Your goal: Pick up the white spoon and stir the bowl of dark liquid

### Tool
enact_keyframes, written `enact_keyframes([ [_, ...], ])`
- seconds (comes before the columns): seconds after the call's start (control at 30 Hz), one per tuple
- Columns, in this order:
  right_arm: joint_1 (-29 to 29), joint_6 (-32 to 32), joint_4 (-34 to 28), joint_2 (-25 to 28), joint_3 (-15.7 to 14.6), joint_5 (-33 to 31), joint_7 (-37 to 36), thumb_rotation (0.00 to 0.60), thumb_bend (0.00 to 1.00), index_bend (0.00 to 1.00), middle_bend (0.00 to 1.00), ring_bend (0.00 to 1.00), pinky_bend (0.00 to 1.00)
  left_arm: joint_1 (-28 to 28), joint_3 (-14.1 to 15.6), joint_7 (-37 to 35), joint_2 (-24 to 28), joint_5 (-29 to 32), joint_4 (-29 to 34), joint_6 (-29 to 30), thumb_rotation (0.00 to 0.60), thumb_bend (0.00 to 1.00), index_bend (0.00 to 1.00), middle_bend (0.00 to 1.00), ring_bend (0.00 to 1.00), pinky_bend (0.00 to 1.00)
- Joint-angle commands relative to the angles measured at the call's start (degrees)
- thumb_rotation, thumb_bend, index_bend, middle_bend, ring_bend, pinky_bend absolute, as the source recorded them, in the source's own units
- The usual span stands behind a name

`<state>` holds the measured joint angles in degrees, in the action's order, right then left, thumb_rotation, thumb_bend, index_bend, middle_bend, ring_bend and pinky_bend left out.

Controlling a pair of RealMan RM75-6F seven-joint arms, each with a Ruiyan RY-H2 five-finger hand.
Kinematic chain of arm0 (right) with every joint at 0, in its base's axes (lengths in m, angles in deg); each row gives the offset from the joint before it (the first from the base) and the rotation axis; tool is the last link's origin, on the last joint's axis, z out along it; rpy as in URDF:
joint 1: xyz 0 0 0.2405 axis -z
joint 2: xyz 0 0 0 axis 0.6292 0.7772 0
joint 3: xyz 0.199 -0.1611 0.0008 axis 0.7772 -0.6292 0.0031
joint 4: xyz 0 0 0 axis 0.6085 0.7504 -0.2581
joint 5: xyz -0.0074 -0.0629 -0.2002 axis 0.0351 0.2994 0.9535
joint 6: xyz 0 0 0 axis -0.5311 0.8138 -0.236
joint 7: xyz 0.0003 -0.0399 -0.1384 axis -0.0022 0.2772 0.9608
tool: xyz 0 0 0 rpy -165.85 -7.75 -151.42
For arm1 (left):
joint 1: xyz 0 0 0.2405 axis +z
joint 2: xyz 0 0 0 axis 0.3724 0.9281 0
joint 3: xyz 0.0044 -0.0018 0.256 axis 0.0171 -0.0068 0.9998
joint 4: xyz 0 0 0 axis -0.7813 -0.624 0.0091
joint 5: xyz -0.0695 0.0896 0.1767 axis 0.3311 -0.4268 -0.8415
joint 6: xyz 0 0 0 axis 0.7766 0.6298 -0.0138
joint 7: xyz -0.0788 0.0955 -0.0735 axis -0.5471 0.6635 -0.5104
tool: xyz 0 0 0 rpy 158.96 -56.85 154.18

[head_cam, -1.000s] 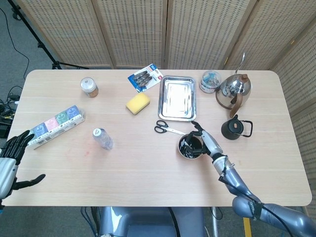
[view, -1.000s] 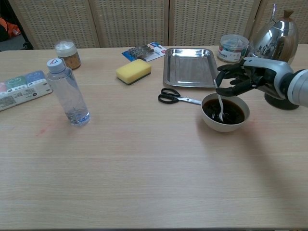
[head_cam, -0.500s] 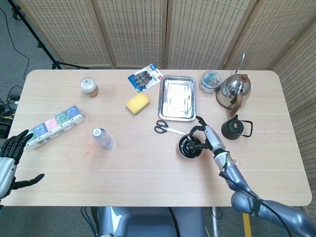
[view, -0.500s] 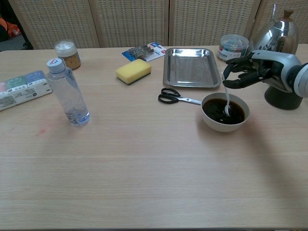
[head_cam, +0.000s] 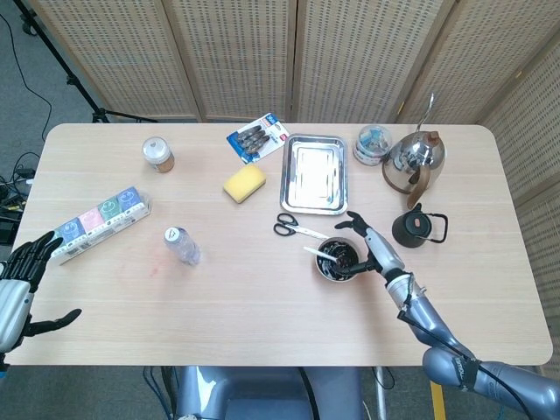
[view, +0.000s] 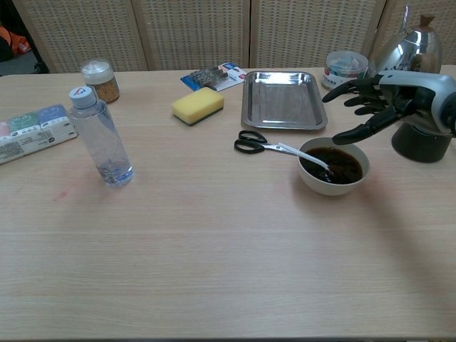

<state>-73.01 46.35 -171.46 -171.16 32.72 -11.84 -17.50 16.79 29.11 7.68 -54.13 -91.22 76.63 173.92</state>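
Your right hand (view: 381,100) is spread wide above the far right side of the bowl (view: 333,166), fingers apart and holding nothing. The white spoon (view: 303,156) lies free in the bowl of dark liquid, its end sunk in the liquid and its handle leaning over the rim toward nine o'clock in the chest view, almost reaching the scissors (view: 262,144). The bowl sits right of the table's centre, at about six o'clock from the steel tray (view: 282,100).

No writing reads clearly. The blue-edged card pack (head_cam: 258,139) at eleven o'clock of the tray carries print too small to make out. The same goes for the cap of the clear bottle (view: 100,137) and the coloured tops of the long box (head_cam: 99,223) near the left edge.

In the chest view the kettle (view: 413,50) reaches nearly to the top edge. The small black pot (head_cam: 418,227) is partly hidden behind your right hand and runs off the right edge. How deep the spoon's end sits in the liquid cannot be seen.

Your left hand (head_cam: 24,278) hangs off the table's left edge at about eight o'clock, fingers apart, holding nothing; it shows only in the head view.

The whole near half of the table (view: 214,271) lies bare at six o'clock of the bowl. The yellow sponge (view: 197,105) and the lidded jar (view: 99,80) sit well apart at ten o'clock.
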Motion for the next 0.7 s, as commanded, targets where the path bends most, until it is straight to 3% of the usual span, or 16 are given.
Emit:
enact_keyframes([
  [0.03,1.11,1.73,-2.83,2.26,-0.35,2.57,0.11,0.6,0.0,0.22,0.0,0.0,0.0,0.07,0.04,-0.08,0.04,-0.1,-0.01,0.13,0.6,0.0,0.0,0.0,0.0,0.0],
  [0.27,3.79,8.78,-3.48,5.6,-4.12,11.04,6.66,0.6,0.0,0.22,0.0,0.0,0.0,0.27,0.23,0.02,-0.05,-0.49,-0.12,0.44,0.6,0.0,0.0,0.0,0.0,0.0],
  [0.5,9.61,28.64,7.53,4.65,-11.78,31.67,17.18,0.6,0.0,0.18,0.0,0.0,0.0,1.66,-1.16,7.74,-3.35,1.92,-0.26,3.44,0.6,0.0,0.0,0.0,0.0,0.0],
  [0.7,14.28,38.21,14.33,3.22,-14.86,36.88,22.85,0.6,0.0,0.12,0.0,0.0,0.0,2.45,-0.87,9.61,-4.55,2.78,-0.75,3.8,0.6,0.0,0.0,0.0,0.0,0.0],
])
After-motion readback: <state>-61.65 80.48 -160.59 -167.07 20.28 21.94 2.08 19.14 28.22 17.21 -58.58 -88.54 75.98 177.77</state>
